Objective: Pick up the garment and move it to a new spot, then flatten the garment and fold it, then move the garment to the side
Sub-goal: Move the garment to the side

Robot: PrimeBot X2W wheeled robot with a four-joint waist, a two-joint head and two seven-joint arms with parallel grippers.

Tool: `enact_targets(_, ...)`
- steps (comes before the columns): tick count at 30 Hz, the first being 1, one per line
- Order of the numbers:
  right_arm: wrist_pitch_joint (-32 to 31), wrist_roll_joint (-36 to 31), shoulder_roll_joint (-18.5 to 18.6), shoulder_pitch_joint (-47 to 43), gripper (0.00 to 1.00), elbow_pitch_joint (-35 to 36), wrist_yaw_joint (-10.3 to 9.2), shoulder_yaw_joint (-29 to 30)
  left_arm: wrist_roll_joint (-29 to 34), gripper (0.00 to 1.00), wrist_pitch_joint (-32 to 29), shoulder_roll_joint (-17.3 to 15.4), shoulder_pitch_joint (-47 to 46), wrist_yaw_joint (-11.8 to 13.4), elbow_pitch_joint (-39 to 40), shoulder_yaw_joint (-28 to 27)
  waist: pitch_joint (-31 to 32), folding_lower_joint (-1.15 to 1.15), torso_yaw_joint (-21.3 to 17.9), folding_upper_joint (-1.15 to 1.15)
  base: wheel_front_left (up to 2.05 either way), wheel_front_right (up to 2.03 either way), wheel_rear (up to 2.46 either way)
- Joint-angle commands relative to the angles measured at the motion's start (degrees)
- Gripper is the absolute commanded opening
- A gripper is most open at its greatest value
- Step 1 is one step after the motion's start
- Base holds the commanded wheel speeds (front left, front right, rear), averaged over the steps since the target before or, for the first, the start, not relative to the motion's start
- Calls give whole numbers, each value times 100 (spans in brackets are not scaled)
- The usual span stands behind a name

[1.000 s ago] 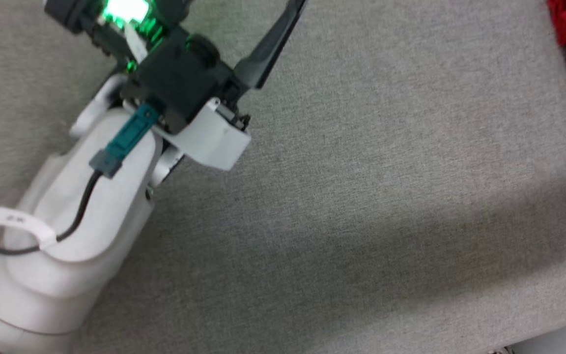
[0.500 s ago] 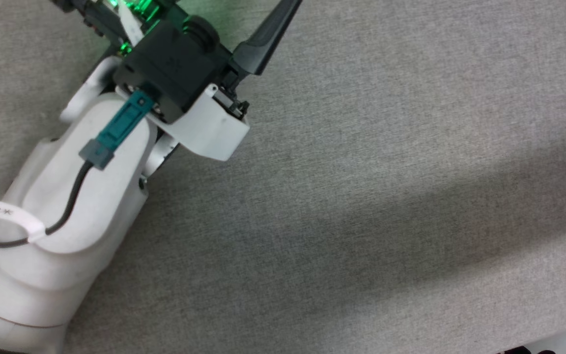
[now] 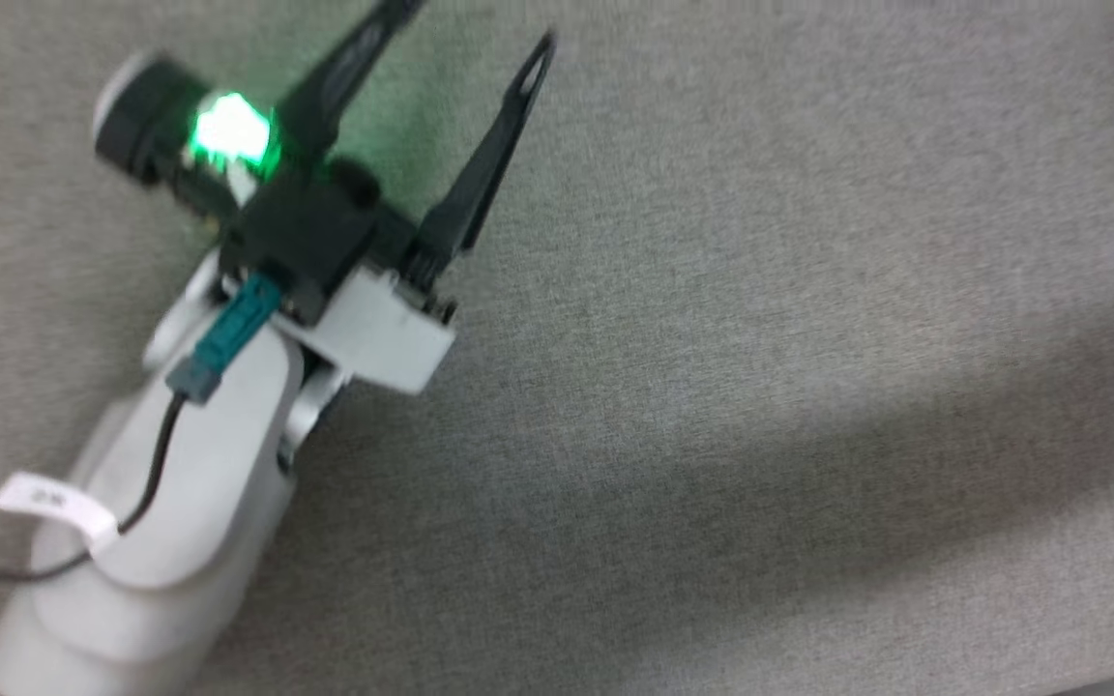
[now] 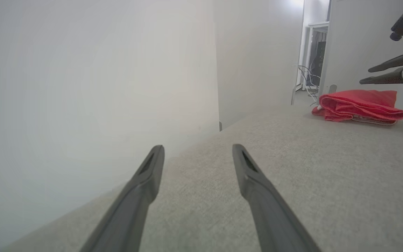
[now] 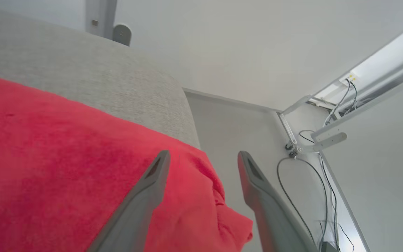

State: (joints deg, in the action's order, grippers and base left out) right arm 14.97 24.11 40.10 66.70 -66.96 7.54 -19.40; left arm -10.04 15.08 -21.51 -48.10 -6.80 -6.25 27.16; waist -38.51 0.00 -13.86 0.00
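- Right wrist view: the right end effector [image 5: 203,154] has its two dark fingers spread apart with nothing between them. The garment [image 5: 65,164] lies directly below, its red cloth running under one finger.
- The garment rests at a corner of the grey worktop [image 5: 93,80]. Its nearest fold seems to lap past the edge, though the steep angle makes that hard to be sure of.
- Left wrist view: the garment is a folded red bundle at the far edge of the worktop. The right end effector hovers just above one end of it, with a gap between them.
- The left end effector [image 4: 198,149] is likewise spread wide and empty, low over bare worktop and well apart from the garment.
- Head view: the left end effector points up over the grey cloth, with a green light [image 3: 228,135] glowing beside its wrist. A sliver of red shows at the top right corner.
- Loose cables [image 5: 327,196] hang beyond the worktop.
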Motion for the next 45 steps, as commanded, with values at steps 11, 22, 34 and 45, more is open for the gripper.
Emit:
enact_targets(11,24,284,-742,-1684,100,1235,-12,-406,-157,100,6,474,2279,129,-99,-945,2202,0,727,0,0,0,0)
enact_targets(22,24,615,-1410,-3460,100,2224,-12,-117,-99,100,6,1085,3976,17,-310,-2050,3324,0,1299,0,0,0,0)
enact_targets(34,25,518,-1848,-4576,100,3187,-11,362,-111,100,6,1328,4726,-66,-444,-2601,4038,0,1798,0,0,0,0)
enact_targets(45,24,112,-2086,-5724,100,4420,-11,1444,-252,100,5,1273,5136,-72,-246,-2486,4246,0,1929,0,0,0,0)
